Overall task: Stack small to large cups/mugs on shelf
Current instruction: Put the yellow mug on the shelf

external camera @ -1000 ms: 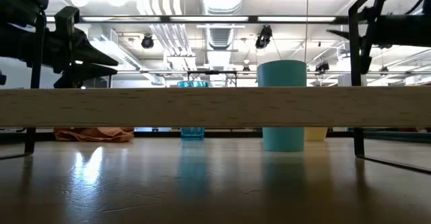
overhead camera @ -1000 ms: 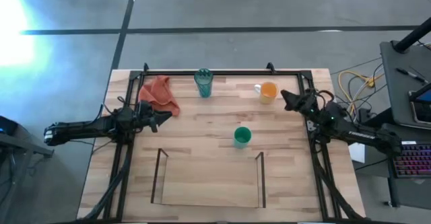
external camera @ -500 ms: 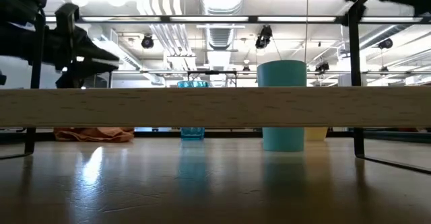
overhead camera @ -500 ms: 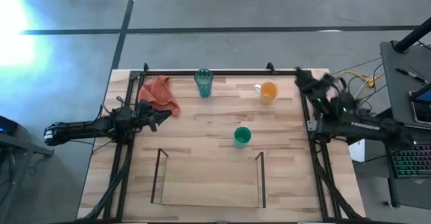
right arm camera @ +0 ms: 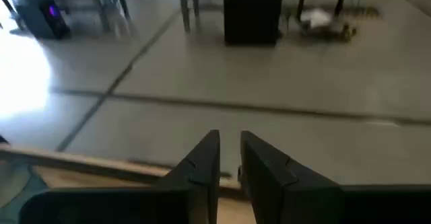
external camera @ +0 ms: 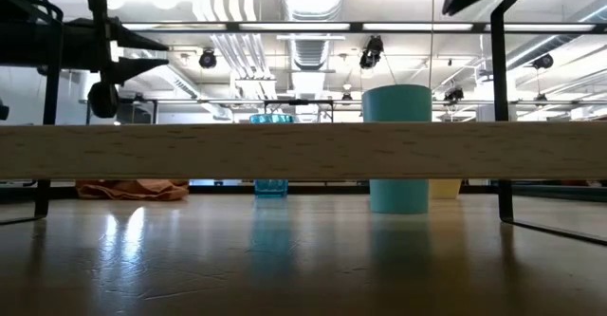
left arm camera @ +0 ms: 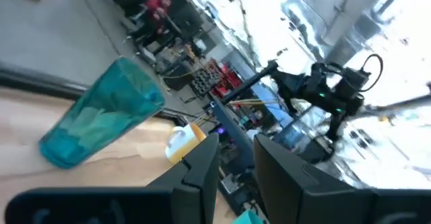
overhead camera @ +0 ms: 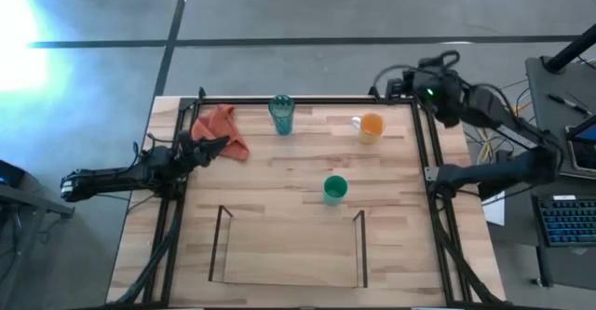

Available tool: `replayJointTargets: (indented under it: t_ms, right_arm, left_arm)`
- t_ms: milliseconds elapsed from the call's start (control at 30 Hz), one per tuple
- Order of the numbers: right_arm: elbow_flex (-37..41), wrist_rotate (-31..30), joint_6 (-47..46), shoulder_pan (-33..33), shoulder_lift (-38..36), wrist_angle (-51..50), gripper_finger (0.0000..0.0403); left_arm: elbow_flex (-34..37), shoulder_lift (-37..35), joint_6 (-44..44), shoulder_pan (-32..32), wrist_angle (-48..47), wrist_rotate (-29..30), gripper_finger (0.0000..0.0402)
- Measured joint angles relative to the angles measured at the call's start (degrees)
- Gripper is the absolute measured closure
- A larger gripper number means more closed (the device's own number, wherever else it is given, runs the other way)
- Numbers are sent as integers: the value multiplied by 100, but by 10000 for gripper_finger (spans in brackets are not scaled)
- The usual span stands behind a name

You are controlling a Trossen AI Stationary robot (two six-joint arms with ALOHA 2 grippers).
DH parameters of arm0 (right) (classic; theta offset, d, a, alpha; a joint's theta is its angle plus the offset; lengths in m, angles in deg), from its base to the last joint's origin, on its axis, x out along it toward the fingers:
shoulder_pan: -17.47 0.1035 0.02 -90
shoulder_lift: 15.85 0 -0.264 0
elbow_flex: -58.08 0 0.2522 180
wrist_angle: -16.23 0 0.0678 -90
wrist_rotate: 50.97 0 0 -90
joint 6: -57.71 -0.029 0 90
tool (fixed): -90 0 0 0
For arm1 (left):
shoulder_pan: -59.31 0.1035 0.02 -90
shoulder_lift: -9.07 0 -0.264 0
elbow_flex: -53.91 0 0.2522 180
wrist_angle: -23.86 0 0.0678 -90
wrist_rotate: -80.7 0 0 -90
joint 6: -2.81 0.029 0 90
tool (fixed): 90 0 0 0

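The small green cup (overhead camera: 334,189) stands upright mid-table, beyond the clear-walled shelf (overhead camera: 221,247) at the near edge. The ribbed teal tumbler (overhead camera: 281,114) and the orange mug with a white handle (overhead camera: 371,127) stand upright near the far edge. Both show in the left wrist view: tumbler (left arm camera: 101,113), mug (left arm camera: 186,140). My left gripper (overhead camera: 222,142) is partly open and empty, raised off the table beside the red-orange cloth, pointing at the tumbler. My right gripper (overhead camera: 380,84) is slightly open and empty, raised high over the far right corner, beyond the mug.
A red-orange cloth (overhead camera: 222,128) lies crumpled at the far left, just beyond my left gripper. A black metal frame (overhead camera: 307,101) runs along the table's far edge and both sides. Bare wood lies between the cups and the shelf.
My right gripper has risen and swung from the table's right side beside the orange mug toward the far edge, and now points left over the far right corner. My left gripper has lifted, turned and moved a little toward the far edge, nearer the cloth. The cups have not moved.
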Motion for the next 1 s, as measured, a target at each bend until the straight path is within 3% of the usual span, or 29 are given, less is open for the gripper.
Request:
replayJointTargets:
  t_ms: [100,267,367,433,600,733,1000]
  right_arm:
    - [-483,1395,-696,-601,536,-1200,349]
    - [-431,2040,-917,-2065,1383,-2832,348]
    - [-194,3190,-349,-2847,1752,-2708,348]
    - [-50,3616,-28,-2892,1943,-2444,348]
    - [4,3727,485,-2862,2345,-2271,348]
    - [45,4210,941,-2902,2505,-2188,348]
    - [168,4403,558,-2914,2661,-2057,331]
  left_arm:
    - [2,45,-34,2,-52,-139,323]
    - [13,108,42,2,-87,-322,323]
    - [11,149,396,13,-89,-482,323]
    - [11,195,706,25,-220,-576,323]
    - [11,323,874,39,-393,-620,323]
    - [9,464,952,39,-748,-669,323]
    - [11,803,1045,84,-940,-650,314]
